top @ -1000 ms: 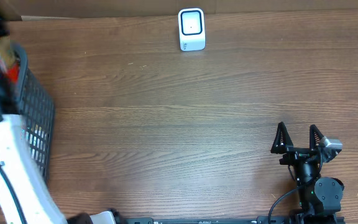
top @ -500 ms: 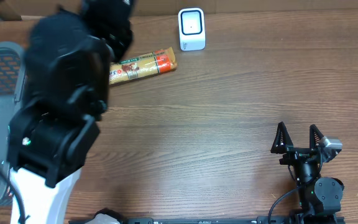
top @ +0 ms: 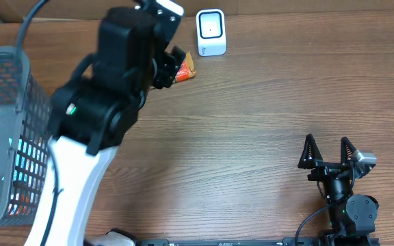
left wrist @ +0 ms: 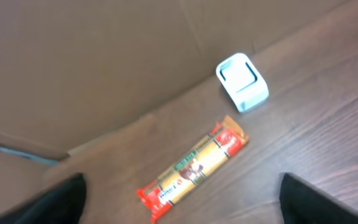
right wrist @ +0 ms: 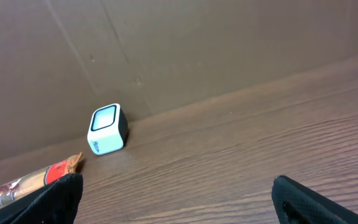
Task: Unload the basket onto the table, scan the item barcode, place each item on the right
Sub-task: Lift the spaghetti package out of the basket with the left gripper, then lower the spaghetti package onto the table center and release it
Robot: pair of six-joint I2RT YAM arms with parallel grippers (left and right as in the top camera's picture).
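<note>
The snack packet (left wrist: 191,168) lies flat and diagonal on the worktop (top: 252,137), near the white scanner (left wrist: 242,81) (apart, not touching). The left end effector (left wrist: 188,204) hangs above it, spread wide, gripping nothing. The right end effector (top: 327,145) is also spread and empty, well apart from the packet.

Overhead downward; both wrists toward scanner (left wrist: 242,81)

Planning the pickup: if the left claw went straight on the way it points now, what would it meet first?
Probably the packet, lying on the table midway between the fingers of the open left claw. The scanner sits beyond it, off to the side. Depth is unclear.
</note>
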